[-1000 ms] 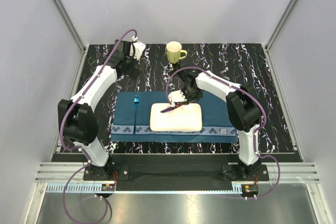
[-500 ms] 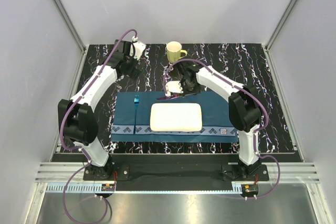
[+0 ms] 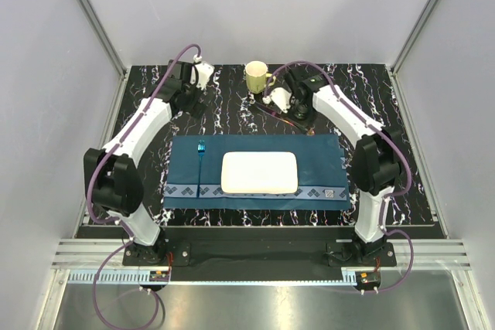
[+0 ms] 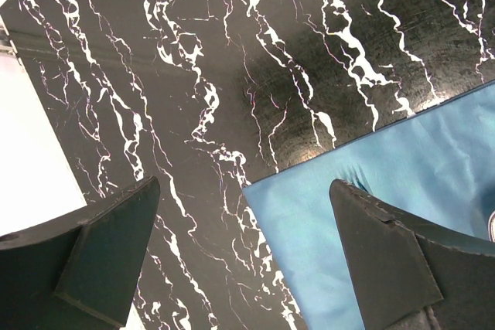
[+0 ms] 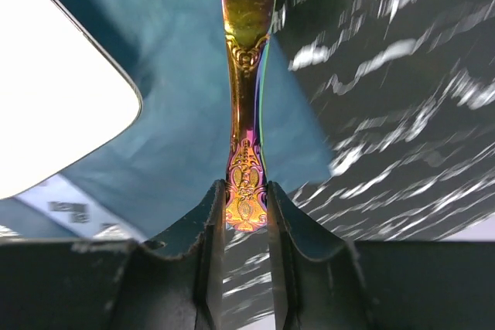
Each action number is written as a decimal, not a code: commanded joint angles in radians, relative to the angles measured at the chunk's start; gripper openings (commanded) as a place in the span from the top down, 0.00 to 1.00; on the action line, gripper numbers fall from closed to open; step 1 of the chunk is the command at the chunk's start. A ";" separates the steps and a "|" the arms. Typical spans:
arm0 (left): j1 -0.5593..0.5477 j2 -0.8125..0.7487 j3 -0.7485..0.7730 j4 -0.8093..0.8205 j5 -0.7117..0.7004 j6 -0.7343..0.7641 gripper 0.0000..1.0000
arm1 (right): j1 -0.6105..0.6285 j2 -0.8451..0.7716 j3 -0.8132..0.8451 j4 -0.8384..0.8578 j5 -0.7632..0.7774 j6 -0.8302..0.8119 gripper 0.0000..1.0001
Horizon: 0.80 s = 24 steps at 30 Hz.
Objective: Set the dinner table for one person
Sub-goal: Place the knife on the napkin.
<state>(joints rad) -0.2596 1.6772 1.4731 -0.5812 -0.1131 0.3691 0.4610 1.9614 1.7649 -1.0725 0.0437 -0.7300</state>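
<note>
Right wrist view: my right gripper (image 5: 246,210) pinches an iridescent cutlery handle (image 5: 247,90) end-on above the dinner table (image 5: 402,98), ready for laying beside the plate (image 5: 54,90). My left gripper (image 4: 244,226) hangs wide open, empty.

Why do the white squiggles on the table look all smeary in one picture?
Right wrist view: the dinner table veins smear into streaks, likely motion blur, while the rainbow handle in the right claw looks sharp. Left wrist and top views: veins crisp.

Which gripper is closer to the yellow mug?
Right. The right gripper, shut on a utensil, sits just right of the mug; the left gripper hangs open farther off to its left.
</note>
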 commanded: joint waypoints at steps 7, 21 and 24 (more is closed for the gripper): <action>0.005 -0.097 -0.030 0.007 -0.014 -0.012 0.01 | -0.059 -0.229 -0.172 0.069 -0.004 0.487 1.00; 0.003 -0.073 -0.007 -0.063 -0.056 0.019 0.01 | -0.119 -0.409 -0.467 0.107 -0.097 0.843 1.00; 0.000 -0.051 0.015 -0.068 -0.060 0.022 0.01 | -0.125 -0.432 -0.536 0.187 -0.096 0.903 1.00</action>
<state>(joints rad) -0.2600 1.6089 1.4349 -0.6579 -0.1421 0.3756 0.3485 1.5799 1.2652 -0.9775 -0.0460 0.0631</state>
